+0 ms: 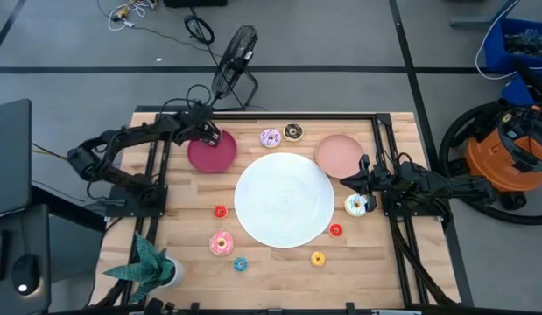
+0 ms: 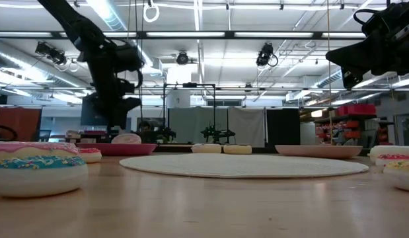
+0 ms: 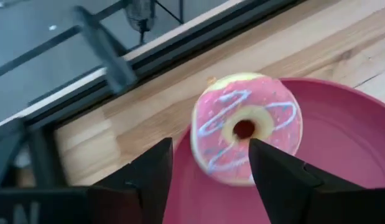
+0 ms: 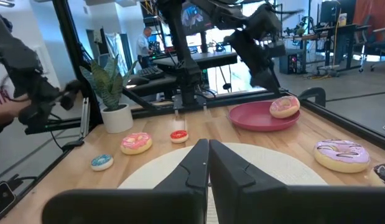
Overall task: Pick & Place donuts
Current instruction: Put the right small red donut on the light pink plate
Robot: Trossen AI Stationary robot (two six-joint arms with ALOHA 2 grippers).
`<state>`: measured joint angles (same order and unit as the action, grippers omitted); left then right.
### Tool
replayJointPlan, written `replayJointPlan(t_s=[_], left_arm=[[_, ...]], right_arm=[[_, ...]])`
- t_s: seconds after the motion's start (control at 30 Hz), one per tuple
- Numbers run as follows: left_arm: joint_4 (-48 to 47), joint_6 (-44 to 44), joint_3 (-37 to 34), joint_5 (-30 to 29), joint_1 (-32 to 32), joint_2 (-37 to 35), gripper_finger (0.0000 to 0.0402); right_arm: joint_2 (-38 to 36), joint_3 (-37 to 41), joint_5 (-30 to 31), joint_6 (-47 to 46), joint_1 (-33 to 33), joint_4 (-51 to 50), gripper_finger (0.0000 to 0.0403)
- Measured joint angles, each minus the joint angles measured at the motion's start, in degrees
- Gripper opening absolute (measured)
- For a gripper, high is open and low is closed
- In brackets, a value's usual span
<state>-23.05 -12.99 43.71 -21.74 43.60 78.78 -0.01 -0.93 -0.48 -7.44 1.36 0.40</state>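
A pink frosted donut (image 3: pixel 245 127) with pale squiggles lies tilted on the crimson plate (image 1: pixel 211 153) at the far left, leaning on the plate's far rim (image 4: pixel 284 107). My left gripper (image 3: pixel 211 142) hangs just above it, open, with a finger to either side of the donut's near part; I see no touch. My right gripper (image 4: pixel 208 152) waits shut and level at the table's right side (image 1: pixel 358 179). Other donuts lie on the wood: purple (image 1: pixel 270 137), chocolate (image 1: pixel 293 132), white (image 1: pixel 355 205), pink (image 1: pixel 221 243), and several tiny ones.
A big white disc (image 1: pixel 284 199) fills the table's middle, and a salmon plate (image 1: pixel 339 155) lies at the far right. A potted plant (image 1: pixel 152 267) stands at the near left corner. Black frame rails run along the table's edges.
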Motion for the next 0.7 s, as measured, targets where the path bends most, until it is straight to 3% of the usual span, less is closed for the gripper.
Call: replayJointPlan(t_s=[0.13,0.3,0.5,0.7], left_arm=[[0.94,-2.45,0.01,-2.37,-4.80,-5.36,0.0204],[13.19,-1.06,-1.53,-2.63,-14.61,-7.35,0.0192],[33.44,5.86,-5.57,-2.47,-25.54,-4.51,0.0188],[47.33,11.78,-7.72,-2.53,-30.93,0.43,0.0188]], right_arm=[[0.00,-0.01,0.01,0.00,-0.01,-0.01,0.0022],[0.00,-0.01,0.01,0.00,-0.01,-0.01,0.0022],[0.00,-0.01,-0.01,0.00,0.00,0.00,0.0022],[0.00,-0.01,0.01,0.00,0.00,0.00,0.0022]])
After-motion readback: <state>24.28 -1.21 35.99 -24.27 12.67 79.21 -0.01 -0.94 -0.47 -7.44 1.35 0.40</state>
